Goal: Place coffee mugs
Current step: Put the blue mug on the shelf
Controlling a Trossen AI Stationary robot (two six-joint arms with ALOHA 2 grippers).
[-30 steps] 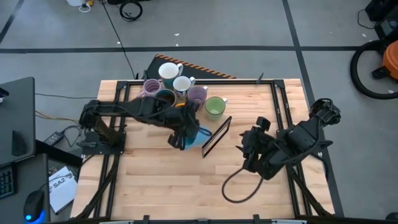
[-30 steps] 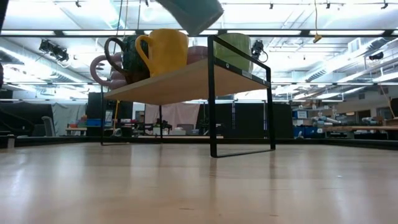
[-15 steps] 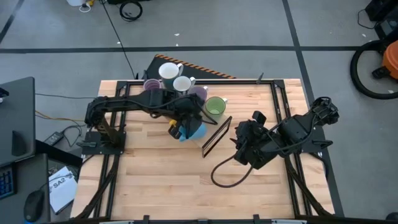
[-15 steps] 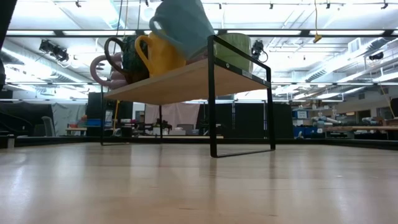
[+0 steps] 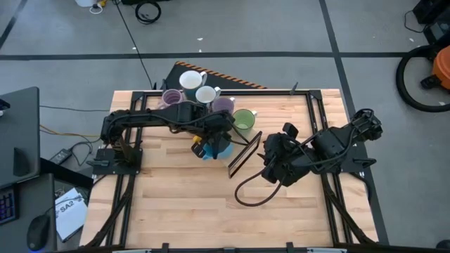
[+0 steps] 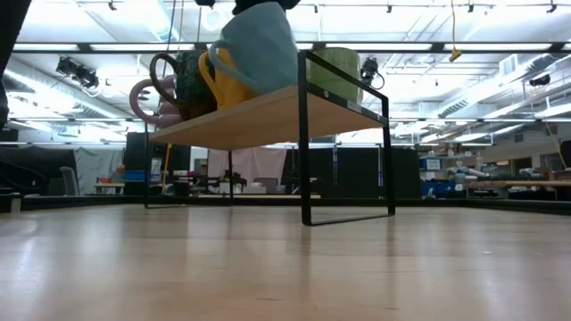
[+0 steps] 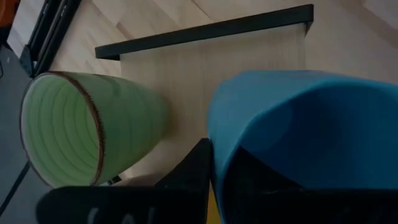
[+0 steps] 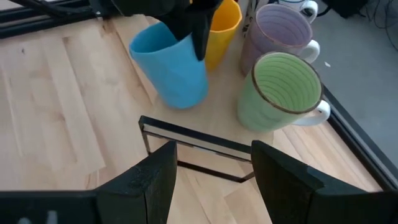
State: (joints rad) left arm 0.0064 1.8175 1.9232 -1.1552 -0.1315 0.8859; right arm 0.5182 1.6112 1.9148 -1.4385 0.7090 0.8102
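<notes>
A raised wooden shelf (image 6: 268,114) on a black frame carries the mugs: two white (image 5: 191,79), two lilac (image 5: 223,105), a green one (image 8: 283,87) at the shelf's end, an orange-yellow one (image 8: 224,22) and a dark one (image 6: 183,78). My left gripper (image 5: 211,144) is shut on the blue mug (image 8: 171,68), which stands tilted over the shelf beside the orange-yellow mug. My right gripper (image 8: 214,180) is open, high over the table just right of the shelf's end frame (image 8: 193,149), touching nothing. My left gripper holds the blue mug by its rim (image 8: 198,43) on the side facing the orange-yellow mug. One finger (image 7: 193,168) is outside the wall and the other seems to be inside. The fingers come from above. The mug leans, its base (image 6: 268,87) at the shelf board; whether it rests there I cannot tell.
The shelf stands at the table's far middle, its black end frame (image 5: 245,152) facing my right arm. A black cable loop (image 5: 253,193) hangs in the air from the right arm. Bare wooden tabletop (image 5: 183,204) spreads along the near side.
My left gripper carried the blue mug toward the table's far edge and down, from high above the shelf's near edge to the board beside the orange-yellow mug. My right arm moved toward the table's left, closer to the shelf's end frame, dragging its cable loop along.
</notes>
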